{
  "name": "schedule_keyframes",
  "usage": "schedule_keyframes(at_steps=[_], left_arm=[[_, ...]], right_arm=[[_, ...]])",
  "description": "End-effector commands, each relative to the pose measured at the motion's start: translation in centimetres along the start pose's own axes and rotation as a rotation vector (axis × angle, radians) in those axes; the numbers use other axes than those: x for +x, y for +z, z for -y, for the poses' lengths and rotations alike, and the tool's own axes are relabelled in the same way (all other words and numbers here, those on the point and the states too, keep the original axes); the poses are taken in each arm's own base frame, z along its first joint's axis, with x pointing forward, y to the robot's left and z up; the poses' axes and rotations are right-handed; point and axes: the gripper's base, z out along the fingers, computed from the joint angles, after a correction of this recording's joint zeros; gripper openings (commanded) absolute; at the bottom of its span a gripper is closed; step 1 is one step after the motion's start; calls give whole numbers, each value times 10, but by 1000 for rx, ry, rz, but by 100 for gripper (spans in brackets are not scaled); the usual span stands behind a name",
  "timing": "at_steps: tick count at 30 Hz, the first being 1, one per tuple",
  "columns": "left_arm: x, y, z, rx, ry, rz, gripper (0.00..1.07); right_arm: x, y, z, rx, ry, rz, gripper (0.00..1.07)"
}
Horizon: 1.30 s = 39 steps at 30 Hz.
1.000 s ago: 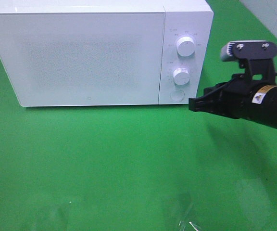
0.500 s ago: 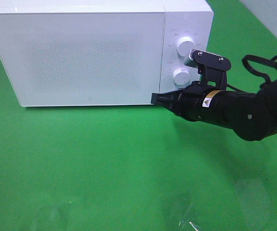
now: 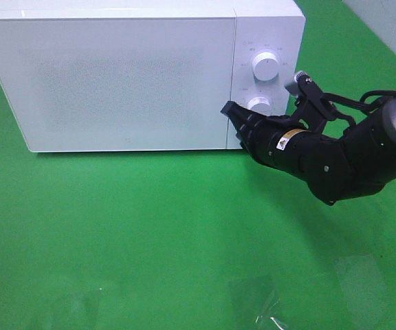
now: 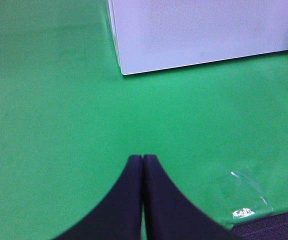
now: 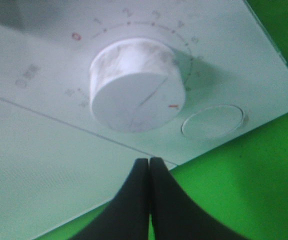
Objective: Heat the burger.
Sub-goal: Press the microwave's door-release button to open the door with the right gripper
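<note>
The burger is not in view in any frame. A white microwave (image 3: 129,75) stands at the back with its door closed. My right gripper (image 3: 228,110) is shut and empty, its tip against the microwave front at the seam between the door and the control panel, beside the lower knob (image 3: 258,104). The right wrist view shows the shut fingertips (image 5: 149,162) just below that knob (image 5: 134,87) and near the round door button (image 5: 213,121). My left gripper (image 4: 142,159) is shut and empty, high over the green cloth (image 4: 59,125) in front of the microwave's left corner (image 4: 121,70).
The upper knob (image 3: 265,63) sits on the control panel above the lower one. A clear plastic sheet (image 3: 267,309) lies near the table's front edge, also in the left wrist view (image 4: 244,192). The green cloth (image 3: 129,234) covers the table.
My right arm has swung left from the table's right side to the microwave front, and come down so the shut tip rests at the door seam beside the lower knob.
</note>
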Motion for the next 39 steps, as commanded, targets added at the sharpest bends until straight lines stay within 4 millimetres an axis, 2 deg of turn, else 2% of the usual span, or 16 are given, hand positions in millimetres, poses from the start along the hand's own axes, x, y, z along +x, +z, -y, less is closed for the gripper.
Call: schedule_keyframes(at_steps=[1, 14, 24, 34, 39], left_arm=[[1, -2, 0, -6, -2, 34, 0], [1, -2, 0, -6, -1, 34, 0], [1, -2, 0, -6, 0, 34, 0], [1, -2, 0, -6, 0, 34, 0], [1, -2, 0, -6, 0, 34, 0]], right_arm=[[-5, 2, -3, -16, 82, 53, 0], [-1, 21, 8, -13, 270, 127, 0], [-15, 37, 17, -38, 371, 193, 0], [-35, 48, -10, -154, 373, 270, 0], [-41, 50, -16, -175, 373, 288, 0]])
